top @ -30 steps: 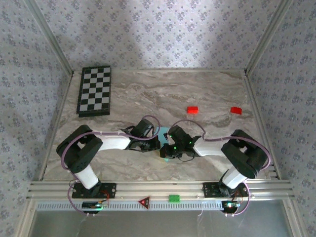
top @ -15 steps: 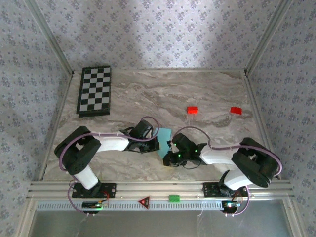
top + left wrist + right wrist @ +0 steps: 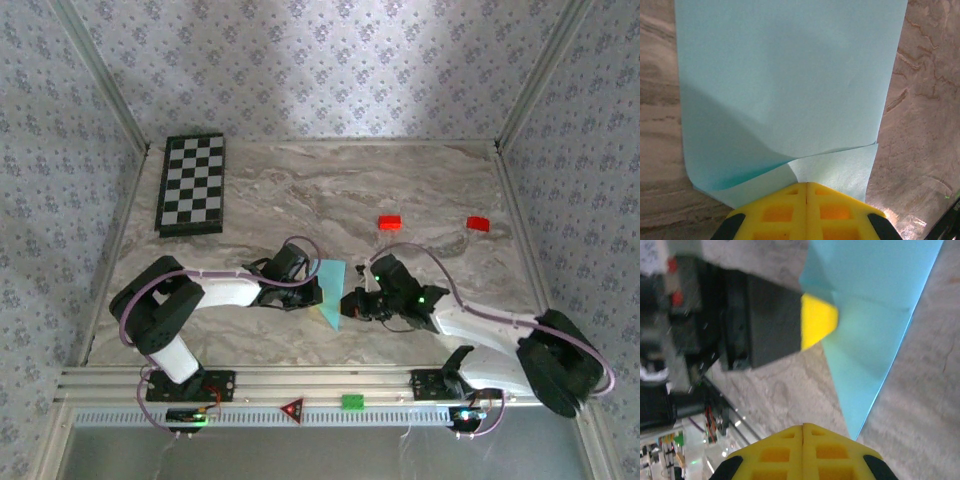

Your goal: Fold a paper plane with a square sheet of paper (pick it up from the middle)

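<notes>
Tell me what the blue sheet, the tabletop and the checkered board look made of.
Blue sheet: thin matte paper; it creases and curls softly. Tabletop: marble-look surface, grey-brown veining, perhaps laminate rather than stone. Checkered board: rigid flat panel, black and pale squares; material unclear from here.

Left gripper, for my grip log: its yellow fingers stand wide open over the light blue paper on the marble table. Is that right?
Not wide open. The left gripper has its yellow fingers shut together, pinching the near edge of the light blue paper on the marble table. The left wrist view shows it.
</notes>
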Action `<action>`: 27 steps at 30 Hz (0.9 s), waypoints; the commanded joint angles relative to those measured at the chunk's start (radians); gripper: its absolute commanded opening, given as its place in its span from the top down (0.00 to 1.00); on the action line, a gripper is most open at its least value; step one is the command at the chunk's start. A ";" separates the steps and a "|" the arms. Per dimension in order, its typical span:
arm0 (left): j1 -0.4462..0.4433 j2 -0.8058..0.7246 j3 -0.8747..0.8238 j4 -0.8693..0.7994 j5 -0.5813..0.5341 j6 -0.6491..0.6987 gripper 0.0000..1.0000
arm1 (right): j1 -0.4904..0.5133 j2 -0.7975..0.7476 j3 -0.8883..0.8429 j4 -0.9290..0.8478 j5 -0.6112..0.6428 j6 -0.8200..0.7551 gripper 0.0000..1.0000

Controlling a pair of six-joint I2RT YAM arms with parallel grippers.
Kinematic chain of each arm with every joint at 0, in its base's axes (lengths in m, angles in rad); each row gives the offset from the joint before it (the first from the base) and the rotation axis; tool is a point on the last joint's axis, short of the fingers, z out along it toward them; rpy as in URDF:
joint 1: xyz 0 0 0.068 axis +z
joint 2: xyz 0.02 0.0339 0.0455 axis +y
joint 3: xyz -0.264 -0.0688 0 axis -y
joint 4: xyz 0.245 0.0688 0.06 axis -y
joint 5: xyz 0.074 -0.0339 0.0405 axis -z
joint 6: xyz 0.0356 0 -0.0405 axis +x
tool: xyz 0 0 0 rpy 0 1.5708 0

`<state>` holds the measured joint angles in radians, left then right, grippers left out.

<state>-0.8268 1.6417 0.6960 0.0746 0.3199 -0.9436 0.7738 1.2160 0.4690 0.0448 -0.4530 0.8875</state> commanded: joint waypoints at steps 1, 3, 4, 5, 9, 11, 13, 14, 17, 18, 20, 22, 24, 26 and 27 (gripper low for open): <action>-0.002 0.007 -0.034 -0.050 -0.056 -0.010 1.00 | 0.010 0.123 0.097 -0.005 -0.032 -0.005 0.98; -0.002 0.008 -0.034 -0.051 -0.057 -0.009 1.00 | 0.026 0.197 0.140 -0.015 -0.027 -0.010 0.98; -0.002 0.009 -0.033 -0.051 -0.056 -0.009 1.00 | 0.030 0.222 0.153 -0.010 -0.028 -0.010 0.98; -0.002 0.008 -0.033 -0.052 -0.056 -0.008 1.00 | 0.034 0.251 0.165 -0.010 -0.030 -0.014 0.99; -0.002 0.008 -0.033 -0.052 -0.057 -0.007 1.00 | 0.044 0.331 0.186 -0.008 -0.012 -0.018 0.99; -0.002 0.009 -0.032 -0.053 -0.056 -0.007 1.00 | 0.047 0.359 0.185 0.000 -0.019 -0.024 0.99; -0.003 0.007 -0.034 -0.052 -0.059 -0.007 1.00 | 0.051 0.378 0.176 -0.006 -0.024 -0.025 0.98; -0.002 0.007 -0.035 -0.053 -0.063 -0.009 1.00 | 0.054 0.384 0.169 -0.016 -0.023 -0.029 0.98; -0.002 0.010 -0.046 -0.043 -0.083 -0.024 1.00 | 0.072 0.399 0.144 -0.045 -0.010 -0.038 0.98; -0.002 0.013 -0.048 -0.040 -0.085 -0.027 1.00 | 0.079 0.396 0.124 -0.043 -0.010 -0.041 0.98; -0.002 0.017 -0.049 -0.039 -0.085 -0.027 1.00 | 0.087 0.380 0.089 -0.041 -0.015 -0.036 0.97; -0.002 0.015 -0.052 -0.042 -0.087 -0.027 1.00 | 0.087 0.343 0.043 -0.022 -0.019 -0.026 0.97; -0.003 0.015 -0.058 -0.042 -0.091 -0.027 1.00 | 0.085 0.298 0.002 -0.016 -0.027 -0.020 0.96; -0.003 0.013 -0.061 -0.042 -0.094 -0.029 1.00 | 0.087 0.259 -0.023 -0.018 -0.032 -0.025 0.95; -0.002 0.014 -0.061 -0.042 -0.094 -0.030 1.00 | 0.088 0.241 -0.036 -0.018 -0.041 -0.027 0.95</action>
<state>-0.8322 1.6360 0.6708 0.1146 0.3134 -0.9638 0.8471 1.4803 0.4870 0.1303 -0.4648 0.8680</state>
